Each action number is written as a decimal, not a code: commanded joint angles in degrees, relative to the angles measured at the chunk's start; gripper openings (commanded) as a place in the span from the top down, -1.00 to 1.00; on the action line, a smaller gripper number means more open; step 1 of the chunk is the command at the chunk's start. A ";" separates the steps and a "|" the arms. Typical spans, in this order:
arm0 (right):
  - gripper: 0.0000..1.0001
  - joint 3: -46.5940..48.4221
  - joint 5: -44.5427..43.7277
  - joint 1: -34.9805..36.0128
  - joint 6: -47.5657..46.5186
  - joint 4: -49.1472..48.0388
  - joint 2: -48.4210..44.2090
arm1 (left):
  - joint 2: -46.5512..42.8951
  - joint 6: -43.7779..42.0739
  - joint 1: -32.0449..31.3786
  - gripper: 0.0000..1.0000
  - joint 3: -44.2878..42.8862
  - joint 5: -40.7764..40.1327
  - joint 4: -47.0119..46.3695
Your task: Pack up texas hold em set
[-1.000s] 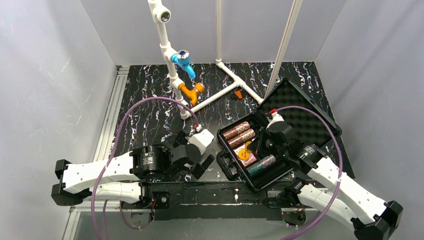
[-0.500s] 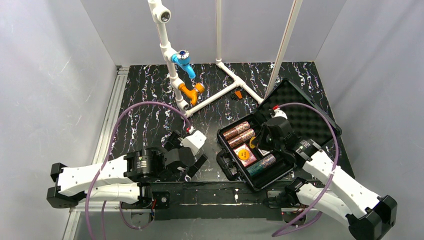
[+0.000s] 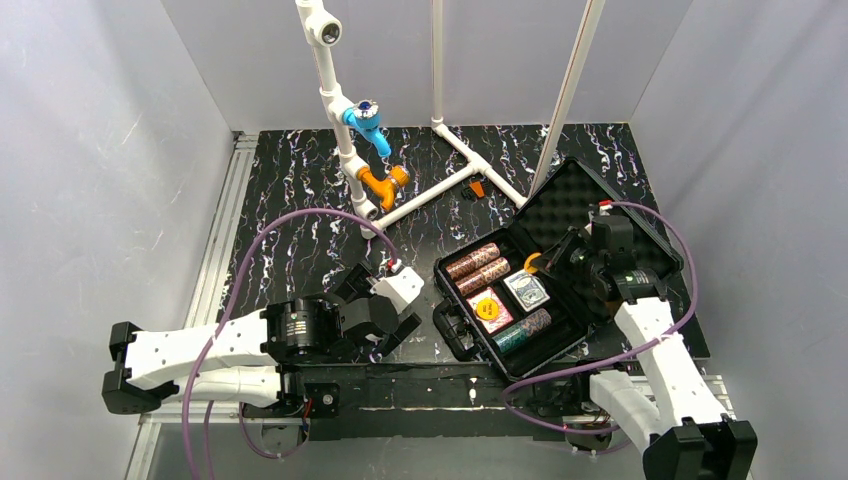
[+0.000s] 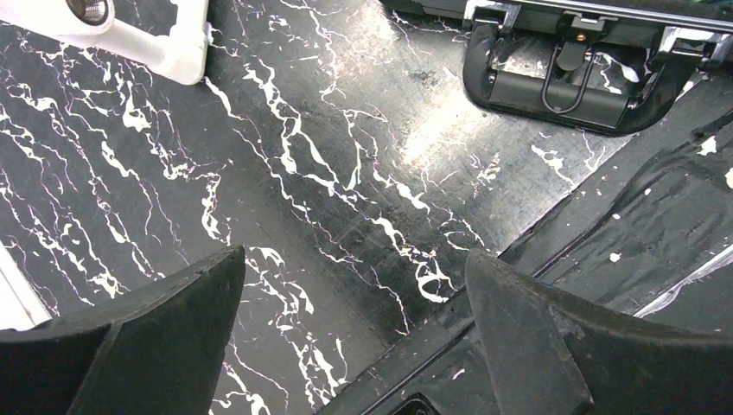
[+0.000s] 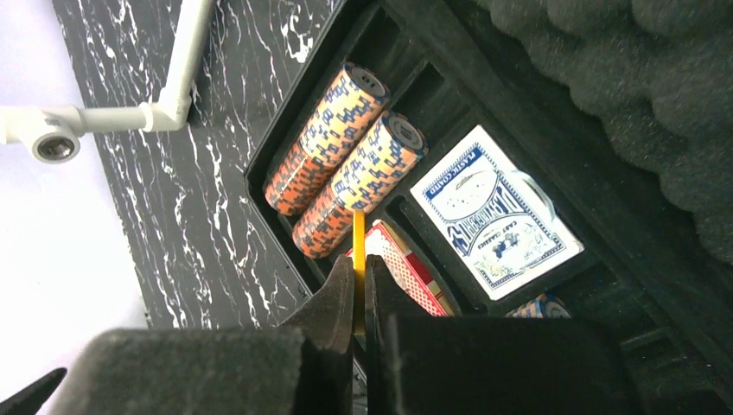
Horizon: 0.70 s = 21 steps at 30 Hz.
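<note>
The black case [image 3: 455, 335] lies open right of centre in the top view, with its foam-lined lid [image 3: 610, 215] flung toward the upper right. Inside are two red-brown chip rolls [image 3: 478, 268], a blue card deck [image 3: 527, 290], a red card deck [image 3: 497, 318] with an orange disc [image 3: 488, 305] on it, and a dark green chip roll [image 3: 522, 330]. The right gripper [image 5: 354, 268] is closed, pinching a second orange disc [image 5: 358, 238] edge-on above the tray. The left gripper [image 4: 354, 259] hangs with its fingers spread wide over the marbled table [image 4: 346, 156], left of the case handle [image 4: 562, 86]. A white pipe frame [image 3: 340, 120] stands at the top.
</note>
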<state>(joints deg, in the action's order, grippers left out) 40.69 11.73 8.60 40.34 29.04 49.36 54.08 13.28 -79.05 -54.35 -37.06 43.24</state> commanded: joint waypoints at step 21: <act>0.97 -13.03 0.06 -1.75 5.90 -10.89 -0.73 | 2.45 -0.11 -0.32 -0.97 0.43 -2.50 1.30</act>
<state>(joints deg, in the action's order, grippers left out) 28.47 13.82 7.14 45.76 21.12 47.51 56.42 12.86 -79.05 -53.91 -37.58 43.38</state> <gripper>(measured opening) 0.058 0.983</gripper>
